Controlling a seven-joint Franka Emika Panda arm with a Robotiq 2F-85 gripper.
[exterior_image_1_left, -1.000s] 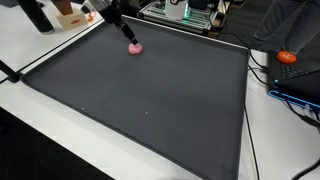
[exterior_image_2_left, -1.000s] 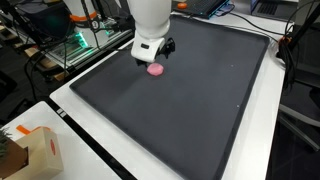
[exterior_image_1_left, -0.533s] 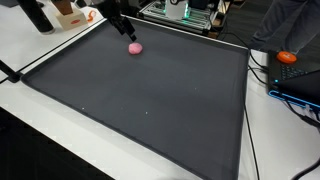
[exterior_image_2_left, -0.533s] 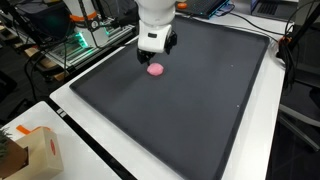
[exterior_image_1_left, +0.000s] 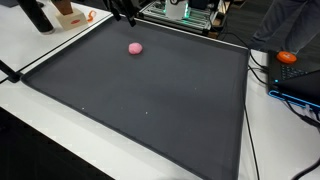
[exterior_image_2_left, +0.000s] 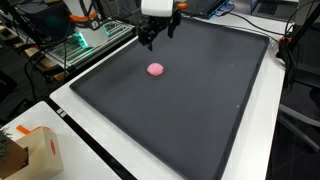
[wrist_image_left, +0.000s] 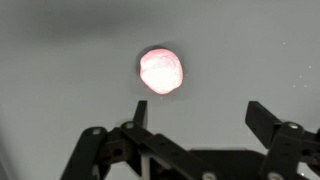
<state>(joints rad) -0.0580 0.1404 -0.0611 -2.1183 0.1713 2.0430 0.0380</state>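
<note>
Pink ball (exterior_image_2_left: 155, 70) sits alone on the black mat (exterior_image_2_left: 210, 110), toward the mat's far side in both exterior views, and nothing is touching it. From the wrist view it glows bright against the grey, just past the fingertips (wrist_image_left: 262, 115) and closer to one finger than the other.

Up above, the gripper (exterior_image_2_left: 158, 34) hangs in the air, well clear of the ball and nearer the mat's edge. Its jaws are spread wide, with only mat showing between them, so it holds nothing.

The mat lies on a white table (exterior_image_2_left: 90, 135). A cardboard box (exterior_image_2_left: 35, 150) stands at the table's near corner in an exterior view, and a rack (exterior_image_2_left: 80, 42) with green lights sits just off the mat's edge. In an exterior view, an orange thing (exterior_image_1_left: 288, 57) rests off to one side among cables, well apart from the ball.
</note>
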